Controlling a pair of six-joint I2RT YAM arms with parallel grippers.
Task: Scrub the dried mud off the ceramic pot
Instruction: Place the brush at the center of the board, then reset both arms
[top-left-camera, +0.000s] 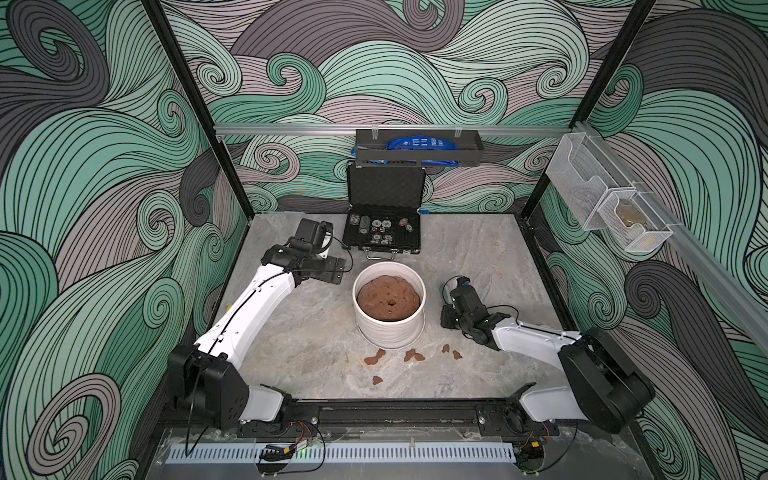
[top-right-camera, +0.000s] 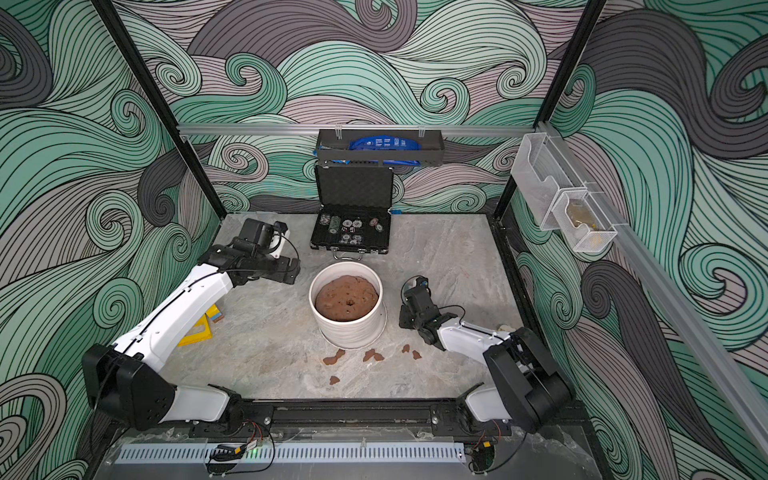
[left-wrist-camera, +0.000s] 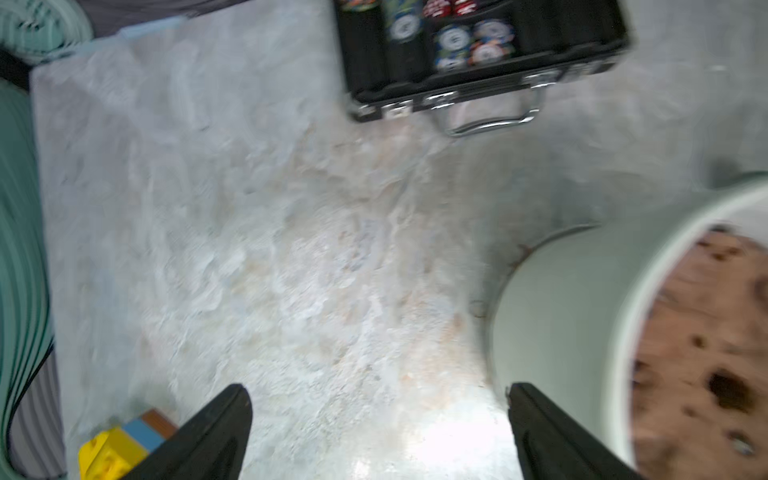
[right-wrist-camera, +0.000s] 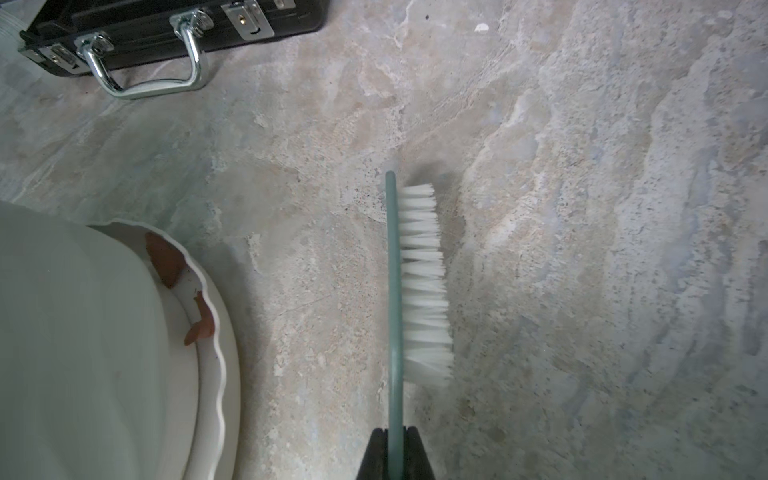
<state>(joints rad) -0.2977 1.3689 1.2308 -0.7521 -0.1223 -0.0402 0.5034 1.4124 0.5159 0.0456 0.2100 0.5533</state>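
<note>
Gap, seemingly slight, between ceramic pot (left-wrist-camera: 561, 311) and left gripper (left-wrist-camera: 376, 388)

White pot (top-left-camera: 390, 332), reddish-brown mud patches (top-left-camera: 411, 354), teal brush (right-wrist-camera: 395, 291), black case (top-left-camera: 384, 183)

L arm (top-left-camera: 257, 303): base at near-L corner, white link slants fwd, forearm abt level, aimed inward to the R.
L gripper (left-wrist-camera: 377, 390): jaws spread wide, nothing betw them; both blk fingers (left-wrist-camera: 216, 428) show in wrist view.
R arm (top-left-camera: 528, 338): base at near-R corner, white link low, reaching fwd & inward.
R gripper (right-wrist-camera: 395, 434): jaws pinched tight on thin brush (right-wrist-camera: 394, 291) handle.
</note>
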